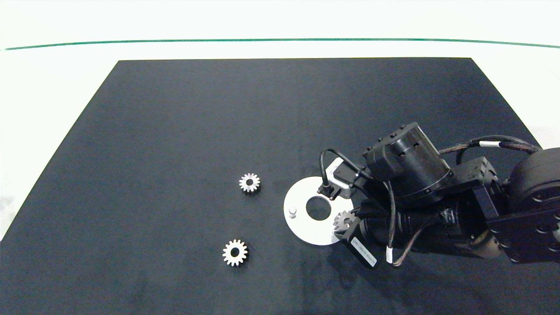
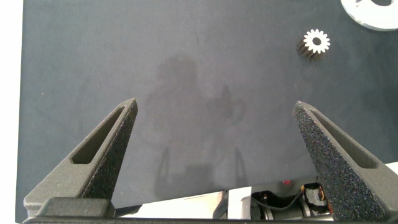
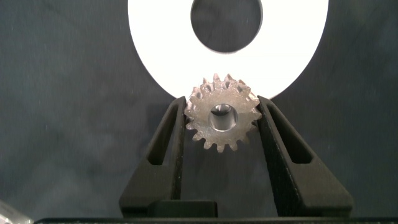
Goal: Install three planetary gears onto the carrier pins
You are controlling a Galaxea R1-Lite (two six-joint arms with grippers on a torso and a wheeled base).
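The right hand (image 3: 222,121) is clamped on one of the planetary gears (image 3: 222,117), its two fingers pressing the toothed rim from either side, and it hangs over the near right edge of the white carrier disc (image 1: 302,232). In the right wrist view the gear's bore looks to have metal inside it, perhaps the top of a pin, but I cannot tell whether the gear is on a peg or only above one.

Only one of the carrier pins (image 1: 292,211) shows plainly, standing bare on the left part of the disc; the arm hides the rest. Two more gears lie flat on the black counter (image 1: 175,131), one (image 1: 250,182) left of the disc and one (image 1: 235,252) nearer and further left, both well apart from it.

The left hand (image 2: 214,149) hovers over bare counter with its fingers wide apart, holding nothing.

The main risk, as I judge it, is misalignment: if bore and peg are not concentric, or the gear is tilted in the grip, pushing down would jam it on the peg's edge or shove the loose disc sideways. Releasing too soon could leave the gear cocked, or let it roll off onto the counter. The grip on pointed teeth may also slip and twist the gear
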